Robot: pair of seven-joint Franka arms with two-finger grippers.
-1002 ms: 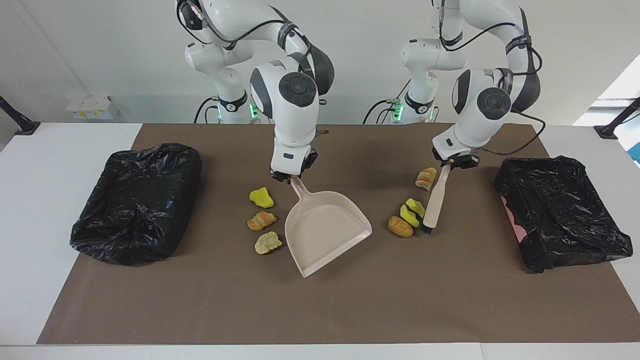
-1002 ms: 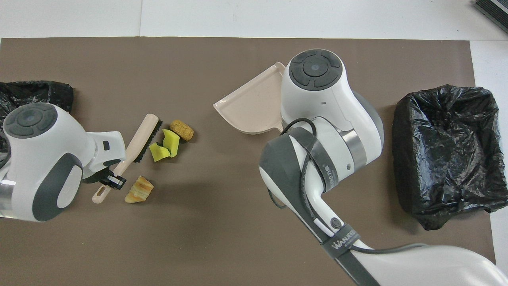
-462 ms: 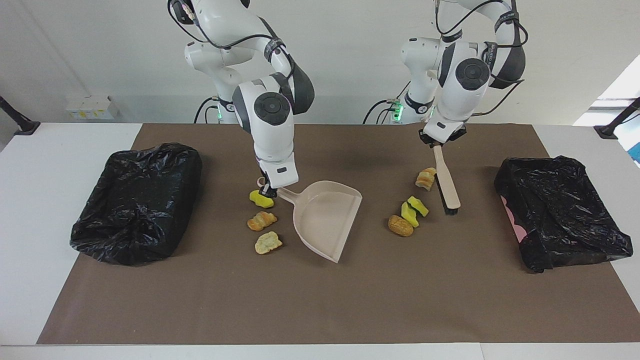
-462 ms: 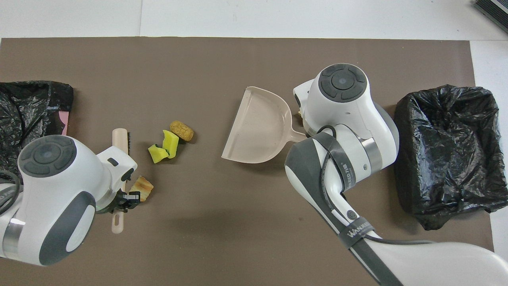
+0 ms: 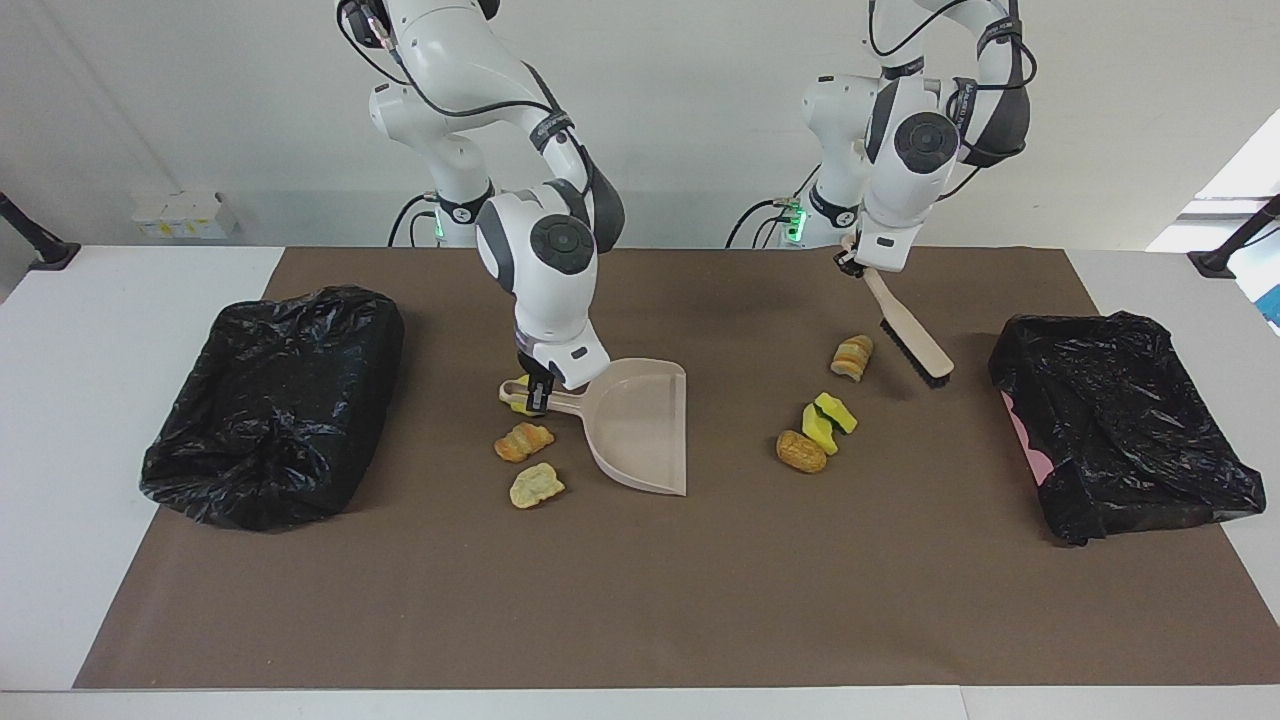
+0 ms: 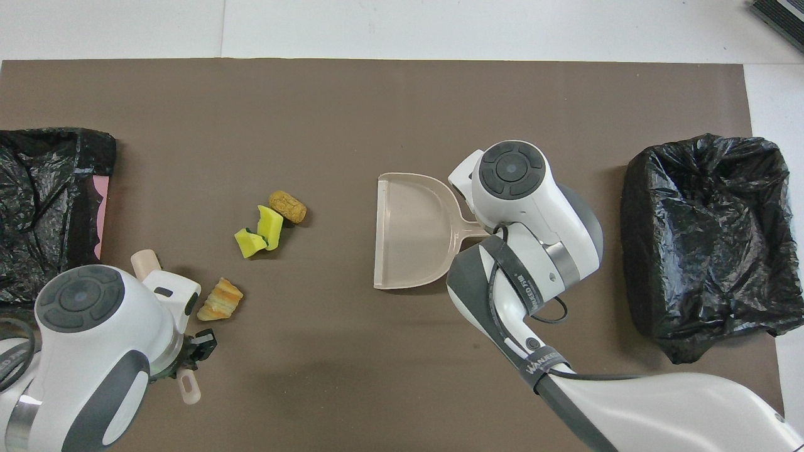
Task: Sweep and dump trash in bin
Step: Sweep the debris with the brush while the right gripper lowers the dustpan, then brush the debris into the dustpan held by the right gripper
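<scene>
1. Brown mat (image 5: 640,600) over white table (image 5: 60,400); crumpled black plastic-lined bin (image 5: 275,400) at the right arm's end, second black-lined bin (image 5: 1120,420) at the left arm's end.
2. Trash in two groups: yellow sponge chunk (image 5: 512,401), golden croissant-like bit (image 5: 523,441) and pale bread-like bit (image 5: 537,485) beside the pan's handle, toward the right arm's end.
3. Toward the left arm's end: striped pastry bit (image 5: 853,357), two yellow-green sponge chunks (image 5: 826,418), brown bread lump (image 5: 801,452), between pan and brush.
4. Right gripper (image 5: 538,393) clamped on the handle of the beige plastic dustpan (image 5: 640,425), wrist bent low over the yellow chunk.
5. Left gripper (image 5: 858,262) closed on the handle of the beige black-bristled brush (image 5: 912,340), brush raised and slanted.
</scene>
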